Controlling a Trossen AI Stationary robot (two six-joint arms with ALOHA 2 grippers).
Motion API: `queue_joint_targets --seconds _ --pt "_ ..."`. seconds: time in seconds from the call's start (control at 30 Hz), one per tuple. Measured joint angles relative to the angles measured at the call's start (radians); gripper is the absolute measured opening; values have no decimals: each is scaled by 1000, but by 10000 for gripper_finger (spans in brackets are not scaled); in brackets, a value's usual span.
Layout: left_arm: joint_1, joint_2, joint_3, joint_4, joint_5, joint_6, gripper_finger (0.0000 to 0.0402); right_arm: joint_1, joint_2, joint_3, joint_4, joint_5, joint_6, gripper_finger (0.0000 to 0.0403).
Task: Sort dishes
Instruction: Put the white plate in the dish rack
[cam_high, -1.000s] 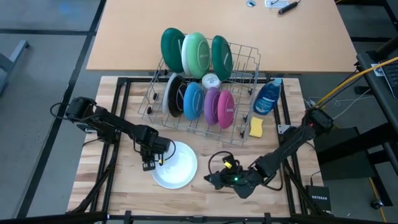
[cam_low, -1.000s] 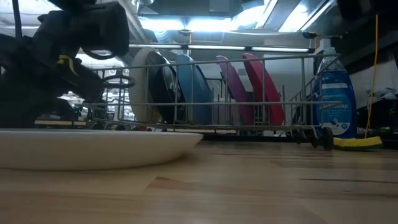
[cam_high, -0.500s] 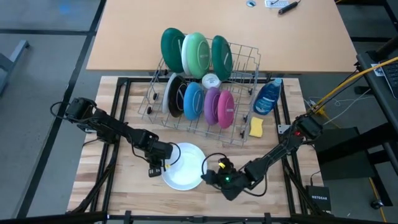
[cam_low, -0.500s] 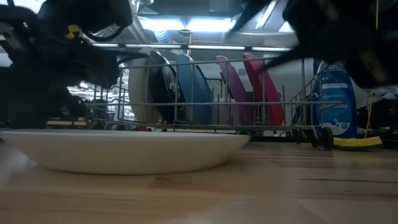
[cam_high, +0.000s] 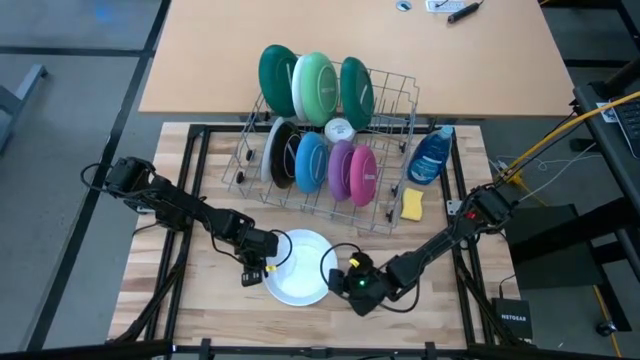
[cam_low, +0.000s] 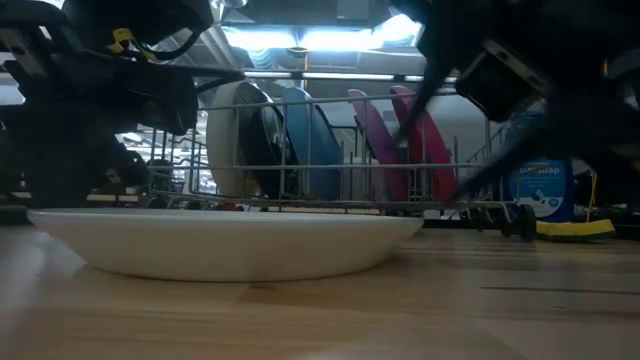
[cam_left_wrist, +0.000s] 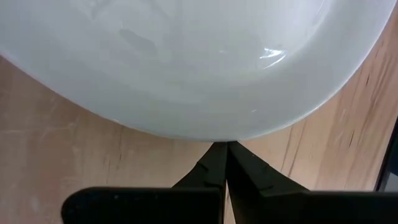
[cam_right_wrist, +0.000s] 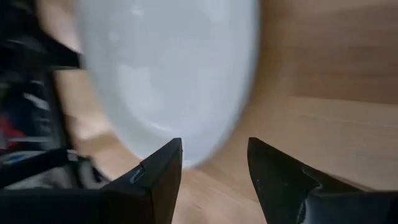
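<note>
A white plate (cam_high: 298, 267) lies flat on the wooden table, in front of the dish rack (cam_high: 395, 185); it also shows in the low view (cam_low: 220, 240). My left gripper (cam_high: 266, 267) is shut, low at the plate's left rim. My right gripper (cam_high: 334, 279) is open at the plate's right rim, with a finger on either side of the rim's edge (cam_right_wrist: 208, 152); I cannot tell whether it touches. The rack holds dark green (cam_high: 277, 75) and light green (cam_high: 316, 85) plates at the back, and black-and-white (cam_high: 282, 152), blue (cam_high: 310, 160), purple (cam_high: 340, 167) and pink (cam_high: 364, 173) ones in front. My left gripper pushes with its shut fingertips (cam_left_wrist: 217, 155) against the outer edge of the plate's left rim (cam_left_wrist: 211, 134). The fingers come steeply down from the table's left side. The plate stays flat on the table.
A blue soap bottle (cam_high: 431, 158) and a yellow sponge (cam_high: 411, 205) stand right of the rack. A small white round thing (cam_high: 339, 130) sits in the rack's middle. Bare wood lies at the table's near edge (cam_high: 200, 315).
My left gripper has gone toward the table's right edge, its fingers shut, and the white plate has slid that way along the table before it. My right gripper has come down toward the plate's right rim.
</note>
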Motion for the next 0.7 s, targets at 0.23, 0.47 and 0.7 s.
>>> queue_joint_targets --seconds 0.23,0.47,0.7 --pt "0 0 0 0 -9 0 0 -7 0 0 -78 -33 27 186" --pt "0 1 0 47 -22 7 0 -46 6 0 -109 -34 19 186" --pt "0 1 0 72 -43 12 0 -77 61 0 -83 -56 17 186"
